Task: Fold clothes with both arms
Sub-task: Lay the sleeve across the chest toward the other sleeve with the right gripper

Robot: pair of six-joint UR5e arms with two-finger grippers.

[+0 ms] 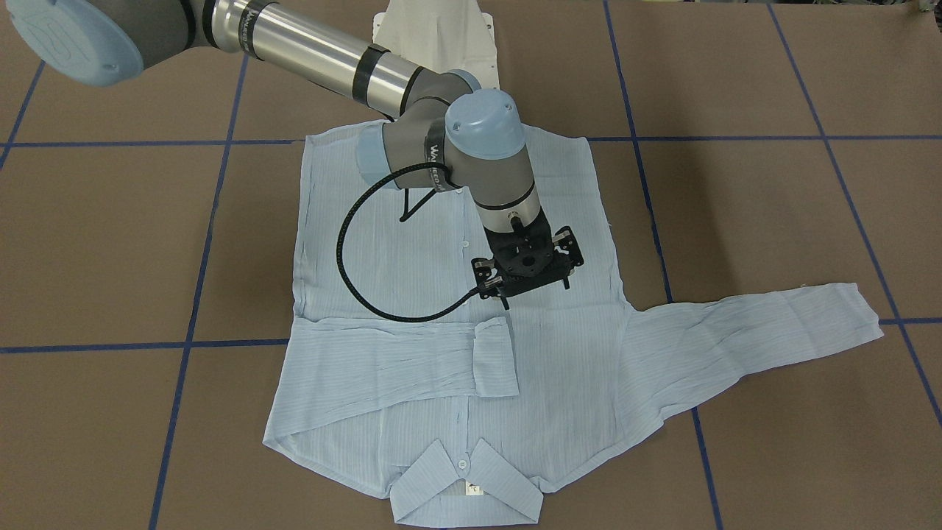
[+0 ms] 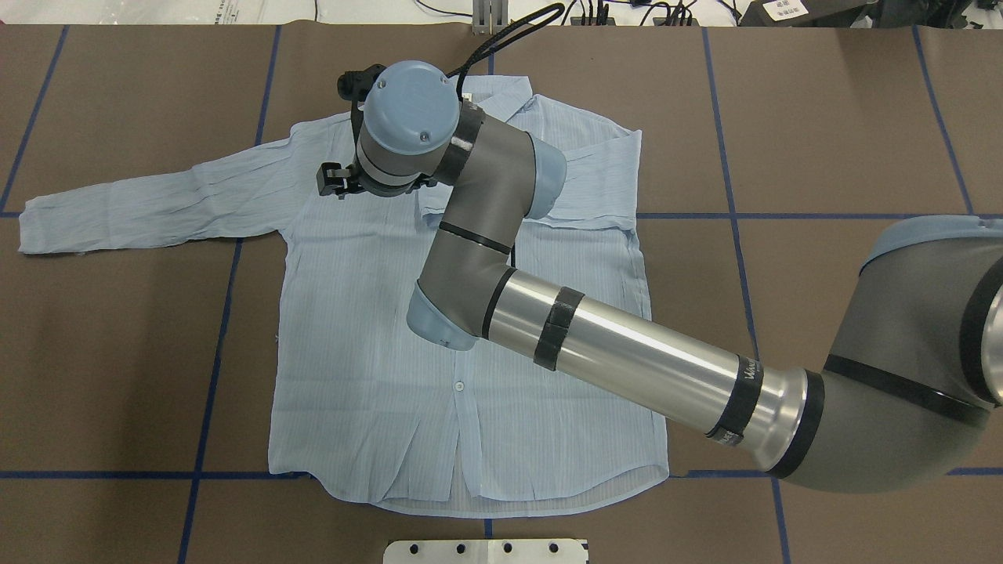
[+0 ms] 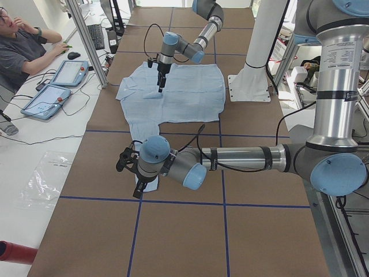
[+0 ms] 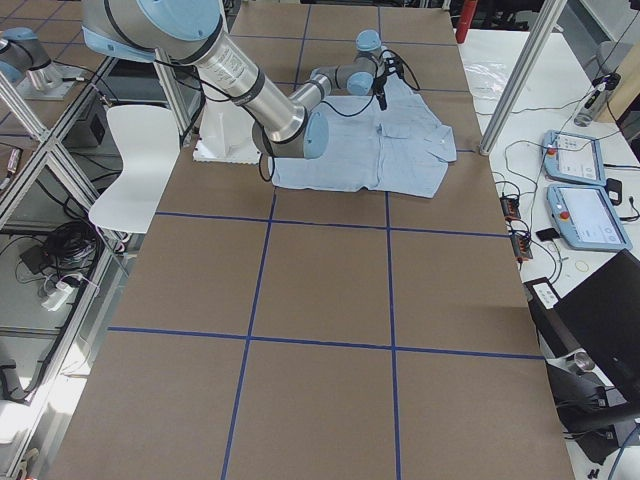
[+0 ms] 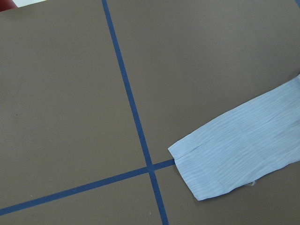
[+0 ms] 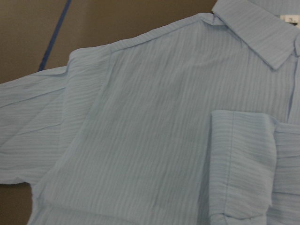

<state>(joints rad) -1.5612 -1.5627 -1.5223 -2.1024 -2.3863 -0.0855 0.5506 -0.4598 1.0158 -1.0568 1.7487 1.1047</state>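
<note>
right gripper (image 1: pixel 527 274): hovers over the chest of the shirt (image 1: pixel 412 258); nothing seen held; jaws wide open.
left gripper (image 3: pixel 134 179): shown only in the side view, above the stretched sleeve's end; jaws wide open.
shirt: laid flat, front up, on the brown table (image 1: pixel 773 206). From the right gripper in the front view: folded sleeve cuff (image 1: pixel 494 357) close at 6 o'clock, collar (image 1: pixel 464 489) farther at 6, stretched sleeve (image 1: pixel 765 324) at 4.
handling: judged light, limp and crinkly, so draping and sliding are expected. Hold is best taken at the stretched sleeve's cuff hem and shoulder seam.
writing: mark on the white tag (image 1: pixel 475 487) too small to read; lettering on the arm strap (image 1: pixel 436 158) starts with "W", rest not legible.
</note>
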